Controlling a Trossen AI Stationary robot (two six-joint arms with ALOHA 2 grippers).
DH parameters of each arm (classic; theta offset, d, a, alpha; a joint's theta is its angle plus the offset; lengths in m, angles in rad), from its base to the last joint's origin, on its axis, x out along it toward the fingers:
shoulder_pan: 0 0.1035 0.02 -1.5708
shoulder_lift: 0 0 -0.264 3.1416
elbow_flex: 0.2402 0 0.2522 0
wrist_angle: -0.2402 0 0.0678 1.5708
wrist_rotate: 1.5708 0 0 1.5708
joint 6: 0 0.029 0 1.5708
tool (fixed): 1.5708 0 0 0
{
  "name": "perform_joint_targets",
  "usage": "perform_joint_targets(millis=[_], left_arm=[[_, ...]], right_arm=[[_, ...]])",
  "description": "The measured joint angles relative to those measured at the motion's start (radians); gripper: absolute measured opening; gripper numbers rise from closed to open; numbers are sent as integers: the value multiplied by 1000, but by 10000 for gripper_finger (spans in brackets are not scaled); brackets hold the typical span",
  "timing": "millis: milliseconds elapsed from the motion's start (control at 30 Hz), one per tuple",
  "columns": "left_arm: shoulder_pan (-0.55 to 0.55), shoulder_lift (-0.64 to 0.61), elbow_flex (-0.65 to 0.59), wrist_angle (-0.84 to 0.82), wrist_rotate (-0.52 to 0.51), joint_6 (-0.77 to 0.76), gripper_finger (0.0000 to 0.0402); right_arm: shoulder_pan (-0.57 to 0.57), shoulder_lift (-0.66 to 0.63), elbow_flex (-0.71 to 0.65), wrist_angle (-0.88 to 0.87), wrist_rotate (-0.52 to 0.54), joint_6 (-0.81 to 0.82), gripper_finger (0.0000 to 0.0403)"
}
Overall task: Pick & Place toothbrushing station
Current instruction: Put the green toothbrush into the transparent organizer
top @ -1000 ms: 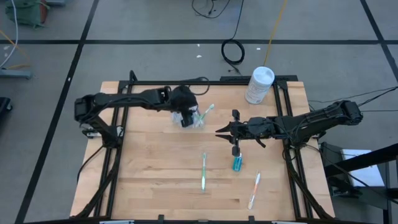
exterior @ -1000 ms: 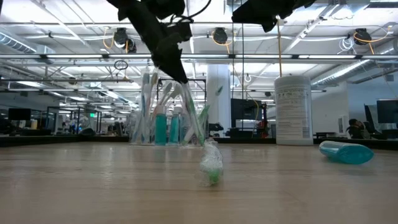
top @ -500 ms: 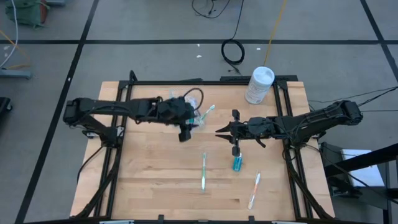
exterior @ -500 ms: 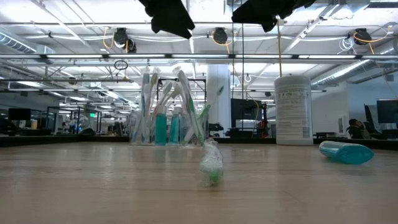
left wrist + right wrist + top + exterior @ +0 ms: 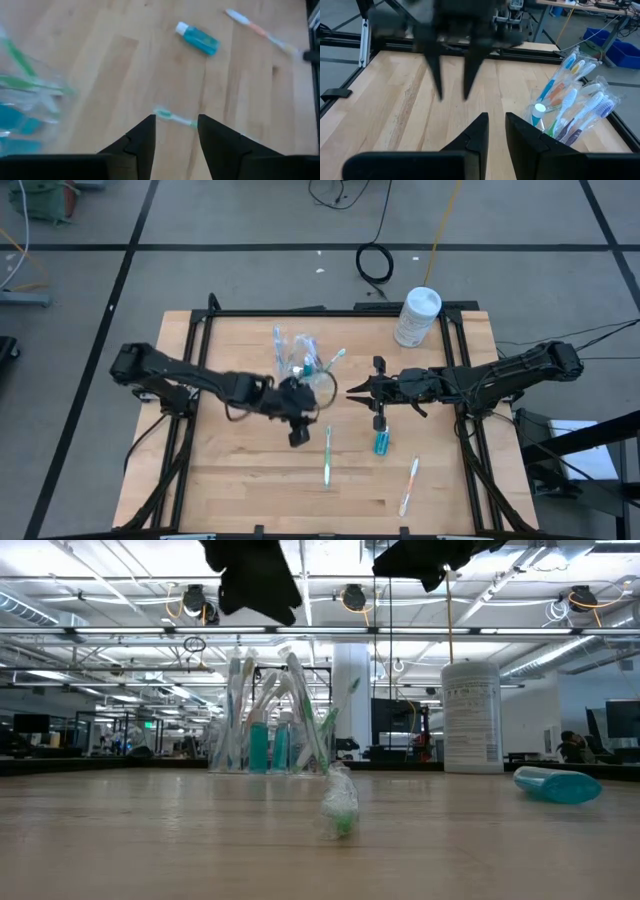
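Note:
The clear cup (image 5: 297, 356) stands upright on its base at the table's far middle. Wrapped toothbrushes and blue tubes stand in the cup (image 5: 268, 720), which the right wrist view (image 5: 569, 102) also shows. A green toothbrush (image 5: 327, 456), a blue toothpaste tube (image 5: 381, 442) and an orange-white toothbrush (image 5: 409, 485) lie flat on the wood. My left gripper (image 5: 298, 436) hangs open above the table, nearer than the cup and just left of the green toothbrush (image 5: 175, 118). My right gripper (image 5: 352, 391) hovers right of the cup, its fingers (image 5: 496, 120) a narrow gap apart with nothing between.
A white canister (image 5: 418, 316) stands at the table's far right corner, near the right arm. A black frame rail (image 5: 300, 312) borders the far edge. Bare wood (image 5: 240, 480) lies at the near left.
My left gripper has drawn away from the cup's toothbrushes and swung toward the table's near edge, rolling its wrist as it went. It now hangs beside the green toothbrush. The cup and its toothbrushes have stayed where they stood. My right arm has kept still.

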Motion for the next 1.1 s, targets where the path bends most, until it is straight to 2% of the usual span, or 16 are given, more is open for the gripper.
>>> perform_joint_targets(millis=[200,300,600,833,933,1100], left_arm=[[-50,124,-15,133,-60,-225,151],[-71,199,-16,183,-59,-237,158],[-100,361,-14,197,-33,-350,193],[-96,427,-14,308,-49,-354,213],[-78,438,-14,305,-92,-344,214],[-25,439,-13,230,-109,-336,214]], right_arm=[[0,0,0,-6,0,6,54],[0,0,0,-10,0,7,54],[2,0,-6,-13,-2,20,54],[1,0,-40,18,-1,58,54],[1,0,-47,46,-1,57,54],[1,0,-48,56,-1,57,54]])
